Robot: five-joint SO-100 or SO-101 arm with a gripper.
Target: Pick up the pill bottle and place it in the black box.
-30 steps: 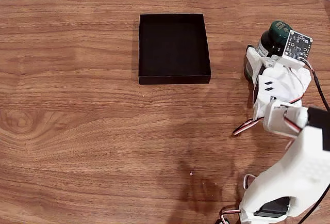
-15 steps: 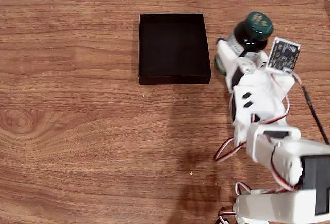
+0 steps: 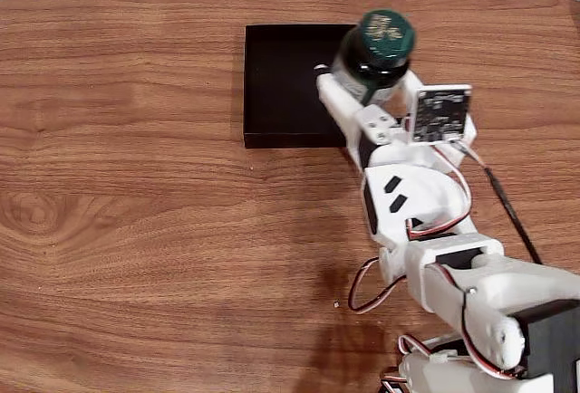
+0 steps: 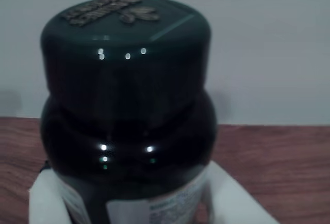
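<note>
Fixed view, risk: the pill bottle [image 3: 377, 44], clamped upright in the pincer [image 3: 362, 81], hung over the right edge of the black box [image 3: 285, 85]; released there, it could catch the wall and tip outside.
Fixed view, pose: the arm reached up-left, the box lying mostly left of the pincer.
Wrist view, grip: white fingers [image 4: 49, 198] were closed against both sides of the pill bottle [image 4: 126, 115], cap uppermost.

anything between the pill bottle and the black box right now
Nothing visible. The tool holds the pill bottle over the right edge of the black box in the fixed view, and the tray's visible floor is bare.
</note>
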